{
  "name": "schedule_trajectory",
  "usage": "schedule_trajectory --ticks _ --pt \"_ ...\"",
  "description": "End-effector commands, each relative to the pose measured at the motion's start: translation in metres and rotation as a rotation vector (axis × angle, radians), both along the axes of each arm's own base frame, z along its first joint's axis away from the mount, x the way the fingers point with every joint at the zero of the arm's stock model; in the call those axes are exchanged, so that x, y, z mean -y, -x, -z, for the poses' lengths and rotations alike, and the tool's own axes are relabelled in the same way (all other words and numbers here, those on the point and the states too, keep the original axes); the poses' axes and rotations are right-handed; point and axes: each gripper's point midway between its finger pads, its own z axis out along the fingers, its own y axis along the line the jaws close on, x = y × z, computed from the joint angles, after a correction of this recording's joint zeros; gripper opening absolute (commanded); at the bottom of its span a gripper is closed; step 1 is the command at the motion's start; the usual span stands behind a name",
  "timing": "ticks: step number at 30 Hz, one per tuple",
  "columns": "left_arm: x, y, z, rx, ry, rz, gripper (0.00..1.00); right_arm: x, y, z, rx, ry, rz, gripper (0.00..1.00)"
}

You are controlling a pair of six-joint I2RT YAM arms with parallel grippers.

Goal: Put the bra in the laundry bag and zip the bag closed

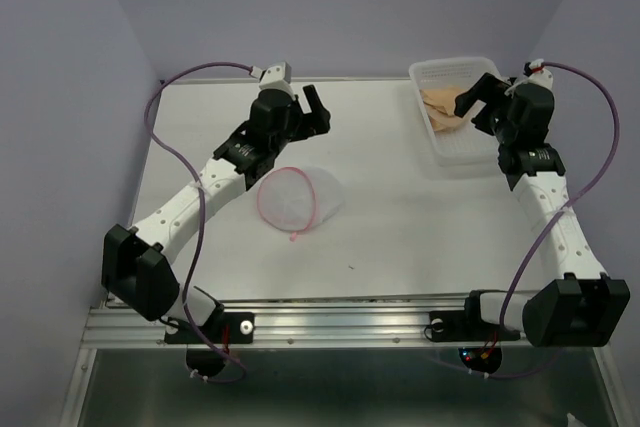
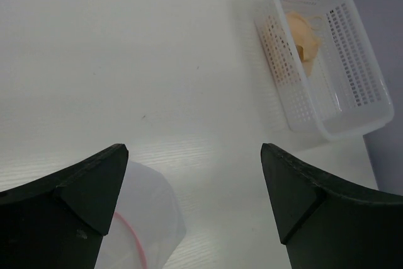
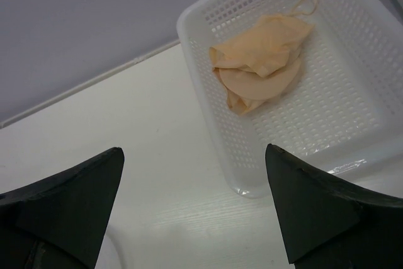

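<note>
The tan-beige bra (image 1: 438, 107) lies crumpled in the far half of a white plastic basket (image 1: 478, 152) at the back right; it also shows in the right wrist view (image 3: 261, 61) and the left wrist view (image 2: 303, 33). The white mesh laundry bag (image 1: 300, 197) with its pink zipper rim lies at the table's middle, its round opening facing front-left. My left gripper (image 1: 312, 112) is open and empty, hovering just behind the bag (image 2: 145, 218). My right gripper (image 1: 480, 97) is open and empty above the basket, beside the bra.
The basket's near-left corner (image 3: 252, 187) sits between my right fingers in the right wrist view. The basket also shows at the upper right of the left wrist view (image 2: 327, 133). Lilac walls close the table at the back and sides.
</note>
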Motion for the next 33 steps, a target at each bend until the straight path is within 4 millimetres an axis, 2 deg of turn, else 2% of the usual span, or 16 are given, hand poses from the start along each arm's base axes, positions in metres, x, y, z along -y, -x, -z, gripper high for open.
schedule_trajectory --ticks 1,4,6,7,11,13,14,16,19,20,22,23,25,27,31,33 --pt "0.037 -0.005 0.015 -0.028 0.023 0.089 0.99 -0.003 -0.005 -0.017 0.072 0.019 -0.023 1.00" --pt "0.080 0.005 0.040 -0.080 0.045 0.249 0.99 -0.002 -0.015 -0.008 0.056 0.056 -0.040 1.00" --pt "0.106 0.007 0.079 -0.163 0.027 0.357 0.99 -0.006 -0.026 0.000 0.042 0.074 -0.076 1.00" --pt "0.113 0.005 0.113 -0.233 0.003 0.376 0.99 -0.005 -0.031 0.002 0.037 0.091 -0.081 1.00" --pt "0.116 0.006 0.172 -0.362 -0.051 0.375 0.99 -0.005 -0.056 0.008 0.014 0.089 -0.082 1.00" --pt "0.110 0.007 0.184 -0.380 -0.073 0.351 0.99 -0.002 -0.070 0.022 -0.021 0.091 -0.072 1.00" --pt "0.100 0.005 0.191 -0.389 -0.091 0.317 0.99 -0.001 -0.078 0.017 -0.009 0.097 -0.065 1.00" --pt "0.083 0.003 0.193 -0.388 -0.109 0.254 0.99 0.001 -0.095 0.038 -0.062 0.107 -0.065 1.00" --pt "0.059 0.005 0.200 -0.401 -0.104 0.202 0.99 0.007 -0.117 0.045 -0.068 0.112 -0.038 1.00" --pt "0.044 0.000 0.203 -0.412 -0.089 0.175 0.99 0.011 -0.127 0.066 -0.106 0.114 -0.019 1.00" --pt "0.023 -0.002 0.208 -0.423 -0.071 0.122 0.99 0.013 -0.144 0.067 -0.102 0.112 -0.006 1.00" --pt "0.008 0.003 0.222 -0.451 -0.087 0.097 0.99 0.013 -0.156 0.090 -0.140 0.111 -0.007 1.00" --pt "-0.025 -0.003 0.230 -0.470 -0.092 0.017 0.99 0.019 -0.170 0.102 -0.158 0.129 0.015 1.00" --pt "-0.050 -0.001 0.236 -0.487 -0.107 -0.040 0.99 0.027 -0.188 0.099 -0.160 0.152 0.051 1.00" --pt "-0.101 -0.003 0.227 -0.472 -0.123 -0.186 0.99 0.043 -0.224 0.123 -0.191 0.172 0.135 1.00" --pt "-0.109 -0.004 0.220 -0.454 -0.132 -0.218 0.99 0.052 -0.231 0.131 -0.205 0.183 0.185 1.00"
